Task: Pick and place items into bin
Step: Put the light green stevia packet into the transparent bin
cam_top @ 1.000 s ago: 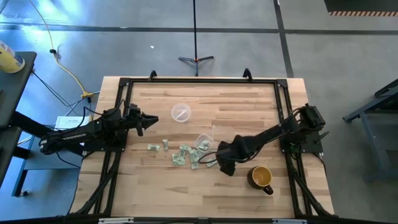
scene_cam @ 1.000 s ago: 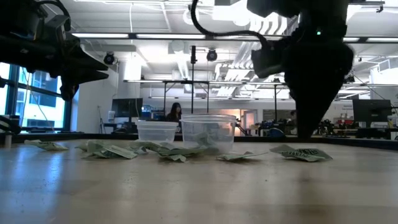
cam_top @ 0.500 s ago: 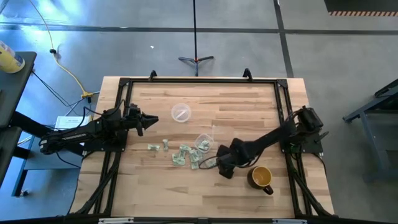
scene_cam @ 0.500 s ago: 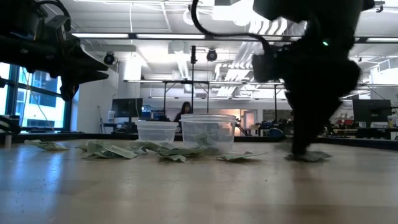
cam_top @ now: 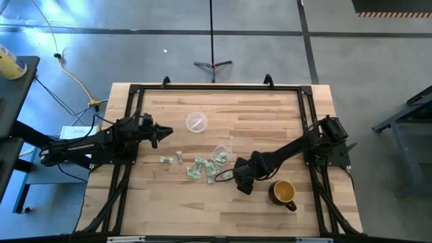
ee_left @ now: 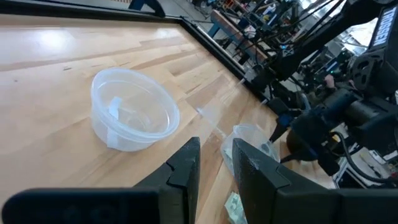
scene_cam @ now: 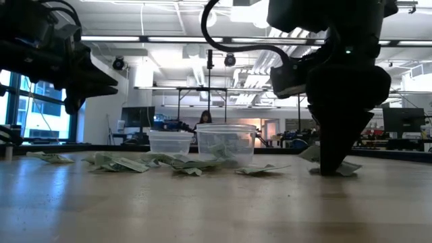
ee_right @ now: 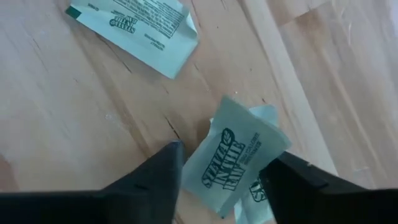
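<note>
Several small pale green packets [cam_top: 196, 167] lie flat on the wooden table, left of the clear plastic cup, the bin [cam_top: 221, 153], which stands upright near the middle. My right gripper [cam_top: 241, 183] points down at the table just right of the bin, with one green printed packet [ee_right: 236, 158] between its fingers. This gripper shows in the low view too [scene_cam: 331, 169]. My left gripper [ee_left: 214, 168] hovers level over the table's left side. A narrow gap shows between its fingers, with nothing in it. My right gripper pinches the green packet by two opposite edges [ee_right: 191, 174] between its two fingers. The fingers come from above and point down. The packet lies on the table, tilted between the fingers, partly over another packet.
A mustard-yellow mug [cam_top: 284, 192] stands close to the right of my right gripper. A second clear round container [cam_top: 196, 123] sits toward the far side. Another packet [ee_right: 134, 25] lies flat near the held one. A black frame [cam_top: 216, 88] borders the table.
My right gripper has sunk to the table onto the packet right of the bin. That packet lay flat before. Now it is tilted up on one side of the fingers.
</note>
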